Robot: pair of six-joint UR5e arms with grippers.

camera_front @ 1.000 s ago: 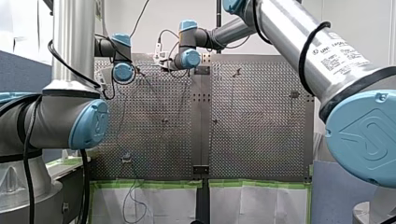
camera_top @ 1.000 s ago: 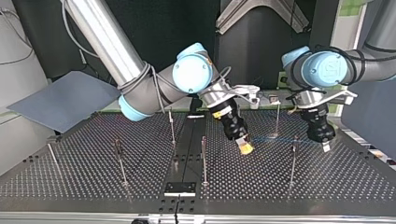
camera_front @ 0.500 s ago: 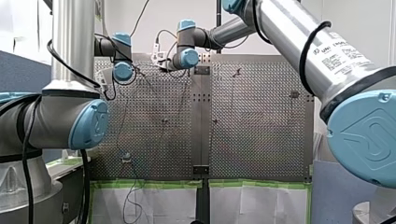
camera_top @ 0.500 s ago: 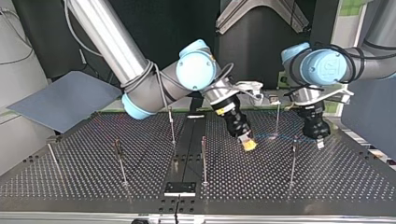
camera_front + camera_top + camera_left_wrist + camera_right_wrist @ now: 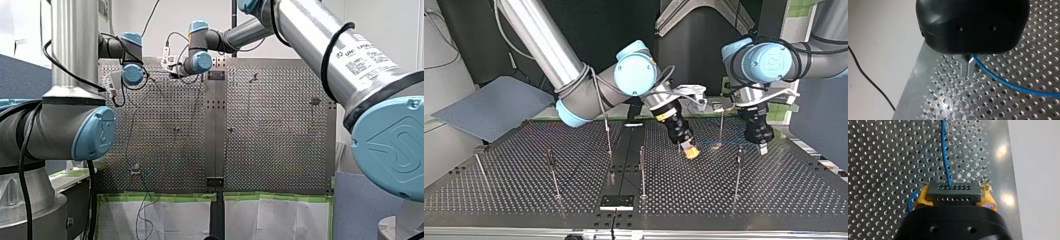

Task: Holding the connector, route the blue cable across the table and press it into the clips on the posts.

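In the right wrist view my right gripper (image 5: pixel 955 187) is shut on a black connector (image 5: pixel 953 195), held between its yellow pads (image 5: pixel 922 196). The blue cable (image 5: pixel 945 157) runs out of the connector ahead over the perforated table. In the left wrist view my left gripper (image 5: pixel 967 75) has its metal fingers (image 5: pixel 964 67) shut on the blue cable (image 5: pixel 1010 85), which trails off to one side. In the top view my right gripper (image 5: pixel 691 152) hangs low near the middle, and my left gripper (image 5: pixel 763 147) is to its right. A faint stretch of blue cable (image 5: pixel 714 145) runs between them.
Several thin posts stand on the table (image 5: pixel 499 195), among them one (image 5: pixel 721 125) between the two grippers, one (image 5: pixel 738 172) in front of my left gripper and one (image 5: pixel 642 170) near the middle. A grey board (image 5: pixel 494 107) lies at the top view's left. A black wire (image 5: pixel 868 80) hangs past the table's edge.
In the top view my right gripper has moved right and slightly back with the connector. My left gripper has shifted a little left and away from the camera, still gripping the cable.
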